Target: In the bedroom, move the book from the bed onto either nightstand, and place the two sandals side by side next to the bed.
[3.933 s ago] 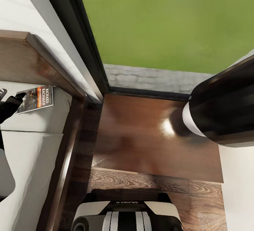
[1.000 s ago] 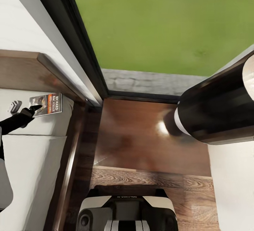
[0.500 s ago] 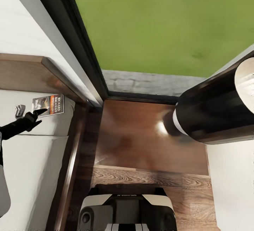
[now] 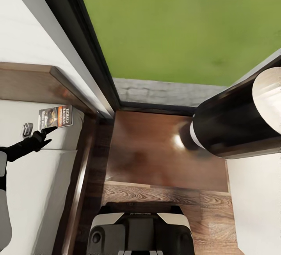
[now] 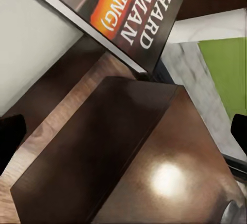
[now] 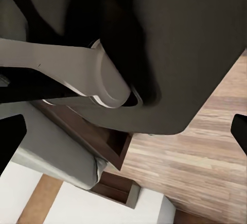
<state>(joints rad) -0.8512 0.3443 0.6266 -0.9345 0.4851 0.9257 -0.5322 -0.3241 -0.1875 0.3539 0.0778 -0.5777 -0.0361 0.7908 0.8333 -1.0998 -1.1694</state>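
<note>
Over at nine o'clock in your head view, the book [image 4: 56, 117] lies flat on the off-white bed [image 4: 35, 192], close to the dark headboard [image 4: 35, 85] and near the bed's side rail. Your left gripper [image 4: 38, 131] reaches toward it from the eight o'clock edge. One black fingertip [image 4: 50, 130] points at the book's near edge and looks as if it touches it. The other finger sits apart on the far side, so the claw is spread, with nothing pinched in it. The left arm stretches low across the mattress, nearly level.

Straight ahead, in the middle of the head view, is the nightstand [image 4: 164, 149] with its shiny brown top. It stands between the bed and a white wall, under the dark-framed window [image 4: 93, 75] with green grass behind it. A lamp shows as a fat black and white tube at three o'clock, up high close to the camera. You cannot tell whether the right claw is spread or pressed together.

Your left wrist view gives you what the head view cannot: the book's cover [image 5: 128, 13] up close, with the orange band and big white letters, and the nightstand [image 5: 123, 152] beyond it. Your right wrist view looks back at the robot's own dark body [image 6: 154, 54], with the wood-plank floor [image 6: 206, 152] and a corner of the bed [image 6: 67, 152] underneath.
</note>
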